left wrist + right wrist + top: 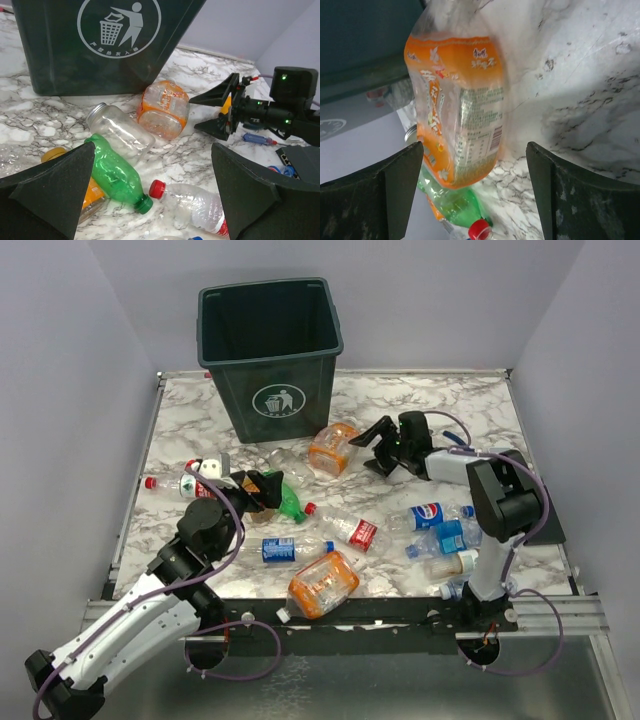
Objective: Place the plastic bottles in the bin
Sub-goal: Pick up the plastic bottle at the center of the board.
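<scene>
The dark green bin (270,350) stands at the back of the table. Just in front of it lies an orange-labelled plastic bottle (333,448) (457,100). My right gripper (374,448) (475,147) is open, and the bottle lies just beyond its fingertips. My left gripper (262,490) (152,150) is open over a green bottle (112,175) and a red-capped clear bottle (195,205), holding nothing. A silver-capped clear bottle (120,130) lies beside the green one.
More bottles lie around: a big orange one (322,583) near the front edge, a blue-labelled one (280,550), four at the right (440,535) and one at the left (175,483). A blue-handled tool (260,139) lies under the right arm.
</scene>
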